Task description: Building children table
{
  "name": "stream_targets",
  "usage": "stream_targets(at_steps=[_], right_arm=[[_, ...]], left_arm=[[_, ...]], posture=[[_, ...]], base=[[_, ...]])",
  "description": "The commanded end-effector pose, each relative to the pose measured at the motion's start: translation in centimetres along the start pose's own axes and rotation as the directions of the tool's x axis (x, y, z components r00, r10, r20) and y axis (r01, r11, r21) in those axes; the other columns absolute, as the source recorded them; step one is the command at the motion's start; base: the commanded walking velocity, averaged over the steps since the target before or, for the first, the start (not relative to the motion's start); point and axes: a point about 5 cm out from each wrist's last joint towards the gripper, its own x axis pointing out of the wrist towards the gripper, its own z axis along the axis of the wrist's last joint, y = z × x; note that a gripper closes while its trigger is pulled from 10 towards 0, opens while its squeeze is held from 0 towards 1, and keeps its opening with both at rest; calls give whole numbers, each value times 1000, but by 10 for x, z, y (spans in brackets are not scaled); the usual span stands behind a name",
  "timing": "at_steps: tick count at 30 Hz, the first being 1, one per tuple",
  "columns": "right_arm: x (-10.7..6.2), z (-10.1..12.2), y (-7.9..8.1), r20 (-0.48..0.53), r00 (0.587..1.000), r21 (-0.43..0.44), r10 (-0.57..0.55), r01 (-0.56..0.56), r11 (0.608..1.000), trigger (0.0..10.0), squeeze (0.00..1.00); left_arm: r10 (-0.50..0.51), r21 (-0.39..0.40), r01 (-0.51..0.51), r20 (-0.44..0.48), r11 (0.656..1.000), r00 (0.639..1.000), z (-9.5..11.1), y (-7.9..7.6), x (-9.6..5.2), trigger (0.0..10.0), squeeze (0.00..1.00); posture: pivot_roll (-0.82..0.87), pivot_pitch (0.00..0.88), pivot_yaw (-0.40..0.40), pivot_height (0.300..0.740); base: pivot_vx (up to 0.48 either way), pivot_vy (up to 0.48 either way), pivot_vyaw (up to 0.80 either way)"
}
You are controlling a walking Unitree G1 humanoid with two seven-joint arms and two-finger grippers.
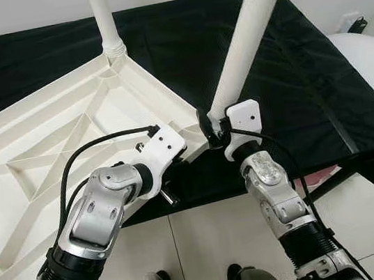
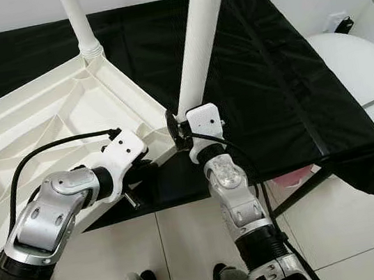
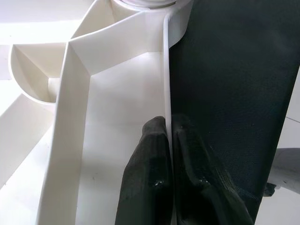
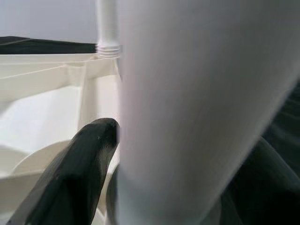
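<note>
Black cloth (image 1: 293, 96) covers the bench where the upturned white tabletop (image 1: 48, 153) lies. Left gripper (image 3: 168, 154) pinches its near rim; right gripper (image 2: 180, 128) clamps a leaning leg (image 1: 248, 29) at the corner. Such a tilt could cross-thread the socket.

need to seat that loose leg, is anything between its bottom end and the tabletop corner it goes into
Nothing visible stands in the way. The right gripper holds the loose leg with its bottom end right at the near corner of the upturned tabletop. The left gripper pinches the tabletop's rim beside that corner. The socket itself is hidden.
</note>
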Motion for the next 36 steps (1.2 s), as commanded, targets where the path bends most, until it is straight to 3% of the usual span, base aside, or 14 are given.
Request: stream_targets(at_steps=[1,8,15,16,33,34,36], right_arm=[[-2,1,-8,-9,999,23,48,-48,999,10000,0],[1,8,-17,-4,987,15,159,-159,987,10000,0],[4,10,-22,-5,983,8,182,-182,983,10000,0],[5,11,-24,-3,981,17,195,-195,981,0,0],[9,15,-29,19,974,39,227,-227,973,0,0],[10,16,-31,22,973,51,230,-231,972,1804,0],[10,16,-31,22,973,51,230,-231,972,1804,0]], left_arm=[[40,37,-42,55,998,998,13,4,-2,10000,0],[41,36,-43,57,998,998,13,4,-2,10000,0],[43,36,-45,56,998,998,13,4,-2,10000,0],[44,36,-46,56,998,997,13,4,-2,10000,0],[50,32,-52,56,998,997,12,3,-2,10000,0],[50,31,-52,56,998,997,12,2,-1,10000,0],[50,31,-52,56,998,997,12,2,-1,10000,0]], posture=[[-91,196,2,740],[-89,194,2,740],[-89,194,2,740],[-81,187,-3,740],[-79,175,-12,740],[-79,174,-16,740],[-79,174,-16,740]], base=[[0,0,0],[0,0,0],[0,0,0],[0,0,0],[0,0,0],[0,0,0],[0,0,0]])
